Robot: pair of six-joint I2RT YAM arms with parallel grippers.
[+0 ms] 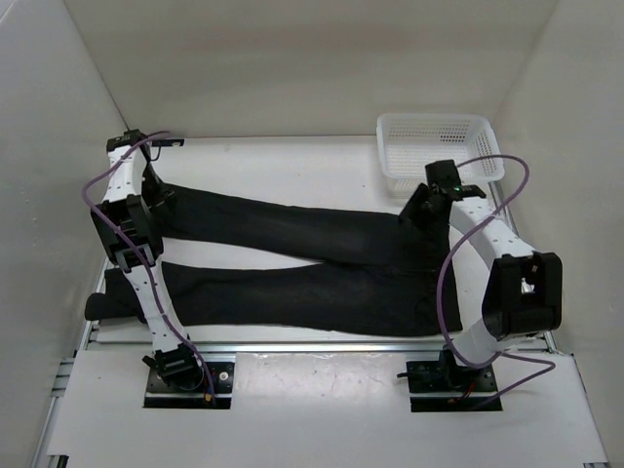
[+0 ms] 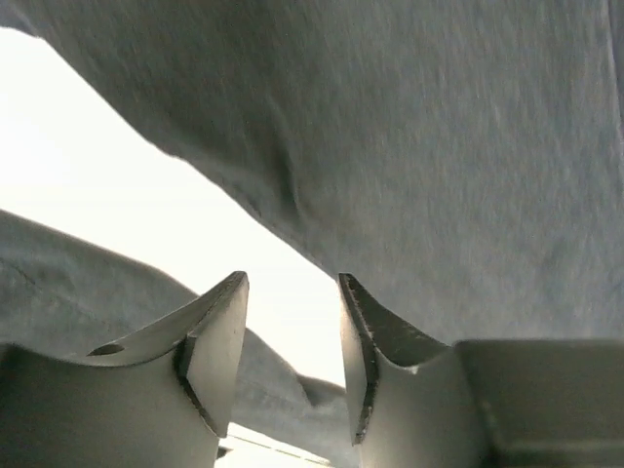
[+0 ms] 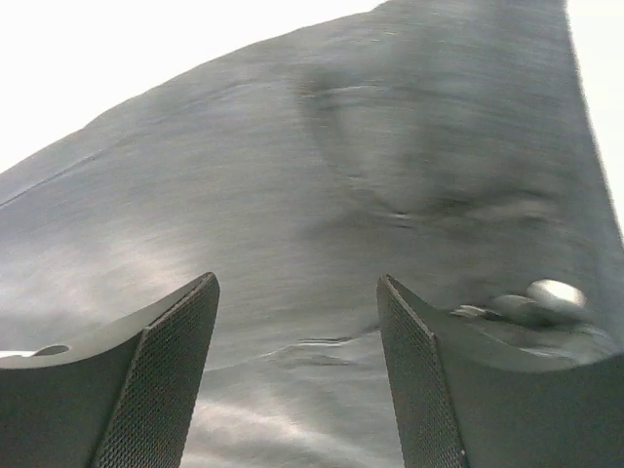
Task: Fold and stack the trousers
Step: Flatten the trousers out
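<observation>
The black trousers (image 1: 302,268) lie flat across the table, waist at the right, two legs stretching left in a narrow V. My left gripper (image 1: 156,210) is low over the cuff end of the far leg, jaws open and empty; its wrist view shows the dark cloth (image 2: 439,146) and bright table between the legs. My right gripper (image 1: 417,210) is low over the far corner of the waist, jaws open and empty; in its wrist view the cloth (image 3: 292,195) fills most of the frame, with a metal button (image 3: 551,292) at the right.
A white mesh plastic basket (image 1: 434,146) stands at the back right, just behind my right gripper. The near leg's cuff (image 1: 102,304) hangs at the table's left edge. White walls enclose the table on three sides.
</observation>
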